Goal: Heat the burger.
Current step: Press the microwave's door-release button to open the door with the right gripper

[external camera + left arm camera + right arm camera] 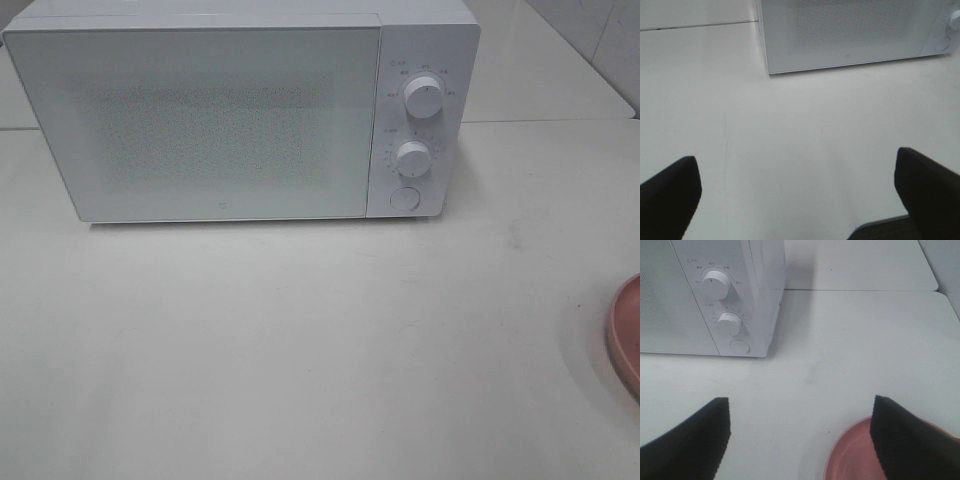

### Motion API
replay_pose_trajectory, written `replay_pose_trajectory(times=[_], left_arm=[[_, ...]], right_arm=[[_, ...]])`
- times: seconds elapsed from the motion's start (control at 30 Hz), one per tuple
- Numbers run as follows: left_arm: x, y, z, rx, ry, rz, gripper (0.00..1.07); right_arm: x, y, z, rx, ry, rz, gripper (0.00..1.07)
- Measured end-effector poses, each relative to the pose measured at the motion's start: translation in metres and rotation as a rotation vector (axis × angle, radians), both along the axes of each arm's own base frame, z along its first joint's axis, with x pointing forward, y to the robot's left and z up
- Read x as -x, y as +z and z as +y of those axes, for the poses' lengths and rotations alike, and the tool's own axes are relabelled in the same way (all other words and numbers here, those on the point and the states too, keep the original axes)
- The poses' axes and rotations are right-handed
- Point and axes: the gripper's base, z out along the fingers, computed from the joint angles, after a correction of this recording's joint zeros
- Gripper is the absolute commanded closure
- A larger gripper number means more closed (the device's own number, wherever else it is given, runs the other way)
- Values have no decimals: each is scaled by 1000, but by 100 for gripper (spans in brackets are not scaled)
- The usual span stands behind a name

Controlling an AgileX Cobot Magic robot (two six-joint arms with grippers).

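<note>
Microwave (200, 120): set at the back of the table (300, 350); its door is shut and the frosted front cannot be seen through.
Controls: an upper dial (424, 98), a lower dial (412, 158) and a round button (404, 198) are stacked on the right panel.
Pink plate (628, 335): cut off at the table's right edge; partly covered by a finger in the right wrist view.
Left gripper (796, 167): held wide over bare table, nothing gripped.
Right gripper (801, 407): spread wide, nothing gripped.
Burger: on the pink plate; only a sliver shows, at the right edge of the right wrist view.

Left end effector (796, 170) spread wide and empty, right end effector (800, 412) likewise parted, holding nothing
</note>
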Motion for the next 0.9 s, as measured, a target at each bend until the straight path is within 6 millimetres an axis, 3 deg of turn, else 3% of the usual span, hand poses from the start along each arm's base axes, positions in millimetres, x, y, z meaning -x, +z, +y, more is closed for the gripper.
replay_pose_trajectory(times=[0.6,0.9], left_arm=[[0,0,0,0,0,0,9],[0,0,0,0,0,0,9]], right_arm=[[-74,-25,13,4,21,54,31],[-98,-38,17,-9,30,15,31]])
